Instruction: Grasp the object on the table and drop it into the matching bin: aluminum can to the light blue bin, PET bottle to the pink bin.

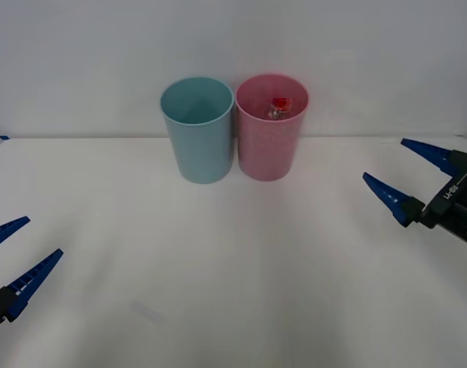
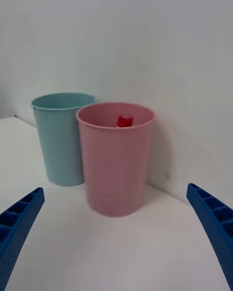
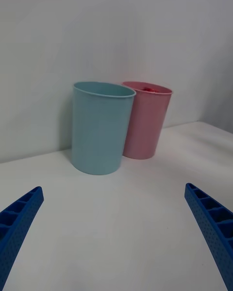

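The PET bottle [image 1: 279, 106] stands inside the pink bin [image 1: 268, 146]; its red cap [image 2: 124, 120] shows below the rim, the body is hidden by the bin wall. The light blue bin [image 1: 198, 134] stands touching the pink bin, on its left in the front view. My right gripper [image 1: 408, 172] hangs open above the table's right side, well away from the bins, holding nothing. My left gripper [image 1: 17, 253] is open at the front left. Both bins also appear in the wrist views: pink bin [image 2: 116, 165], light blue bin [image 3: 100, 128].
The white table [image 1: 233, 261] stretches wide in front of the bins, with a plain white wall right behind them. A small dark mark [image 1: 3, 137] sits at the table's far left edge.
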Action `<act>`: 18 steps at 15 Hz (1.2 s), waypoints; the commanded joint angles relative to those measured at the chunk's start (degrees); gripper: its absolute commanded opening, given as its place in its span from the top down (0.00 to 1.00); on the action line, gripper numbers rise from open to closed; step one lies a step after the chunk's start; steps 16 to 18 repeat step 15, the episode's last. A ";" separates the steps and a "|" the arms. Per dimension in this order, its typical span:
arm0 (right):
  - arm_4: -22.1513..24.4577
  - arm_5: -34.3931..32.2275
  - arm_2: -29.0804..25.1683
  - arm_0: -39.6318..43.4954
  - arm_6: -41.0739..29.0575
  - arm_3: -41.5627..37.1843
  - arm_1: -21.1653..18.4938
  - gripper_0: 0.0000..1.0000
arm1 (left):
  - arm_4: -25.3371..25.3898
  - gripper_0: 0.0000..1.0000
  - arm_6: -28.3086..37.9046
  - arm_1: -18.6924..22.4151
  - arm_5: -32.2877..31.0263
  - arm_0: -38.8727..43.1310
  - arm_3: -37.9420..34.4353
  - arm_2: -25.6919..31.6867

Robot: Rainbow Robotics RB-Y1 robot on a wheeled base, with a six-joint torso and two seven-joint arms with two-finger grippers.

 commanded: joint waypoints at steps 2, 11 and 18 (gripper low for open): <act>-0.19 -4.30 -5.16 7.82 -0.14 -3.00 1.26 0.00 | 0.00 0.00 0.00 0.00 0.00 0.00 0.00 0.00; -1.86 -5.53 -9.21 21.10 -0.05 -9.60 3.11 0.00 | 0.00 0.00 0.00 0.00 0.00 0.00 0.00 0.00; -1.77 -5.53 -9.12 21.27 -0.05 -9.60 3.11 0.00 | 0.00 0.00 0.00 0.00 0.00 0.00 0.00 0.00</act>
